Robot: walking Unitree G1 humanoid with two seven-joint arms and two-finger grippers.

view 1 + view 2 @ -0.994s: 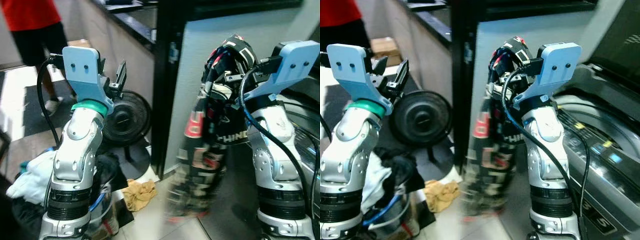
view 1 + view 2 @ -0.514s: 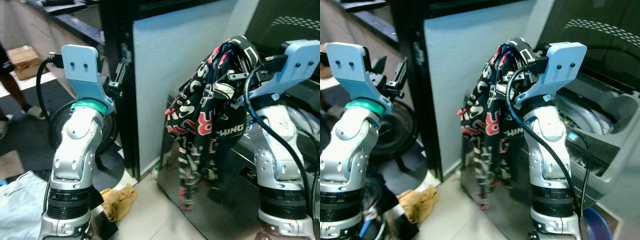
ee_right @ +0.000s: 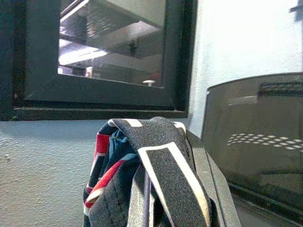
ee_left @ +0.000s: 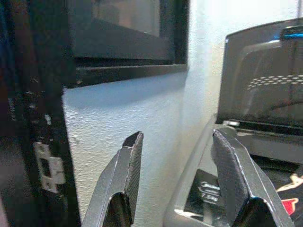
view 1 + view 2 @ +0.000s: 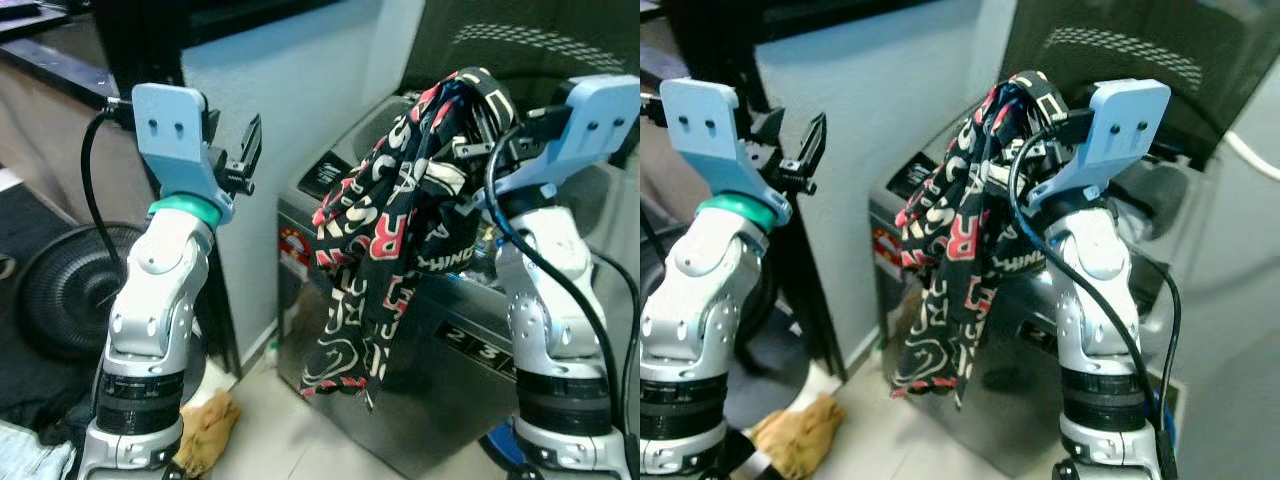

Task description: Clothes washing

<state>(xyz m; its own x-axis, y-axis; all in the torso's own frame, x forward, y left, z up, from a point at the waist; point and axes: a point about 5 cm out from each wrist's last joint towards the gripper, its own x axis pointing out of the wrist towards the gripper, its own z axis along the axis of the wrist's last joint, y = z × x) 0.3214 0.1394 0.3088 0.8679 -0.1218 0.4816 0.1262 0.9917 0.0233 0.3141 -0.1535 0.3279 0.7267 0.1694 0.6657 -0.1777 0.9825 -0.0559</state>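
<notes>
A black garment with red and white lettering (image 5: 385, 240) hangs from my right gripper (image 5: 470, 100), which is shut on its bunched top at chest height. The cloth dangles in front of the grey top-loading washing machine (image 5: 330, 180), whose dark lid (image 5: 520, 50) stands raised behind. In the right wrist view the striped fabric (image 3: 151, 170) covers the fingers. My left gripper (image 5: 240, 155) is held up on the left, open and with nothing in it; its two black fingers (image 4: 125, 179) point at the white wall beside the machine.
A white wall (image 5: 290, 90) and a dark door frame (image 5: 130, 40) stand left of the machine. A black floor fan (image 5: 60, 300) sits low on the left, a tan cloth (image 5: 205, 430) lies on the tiled floor by my left arm.
The view has swung right: the washing machine and its raised lid have come into sight, the fan and the person slid off to the left. The garment still hangs from my right gripper.
</notes>
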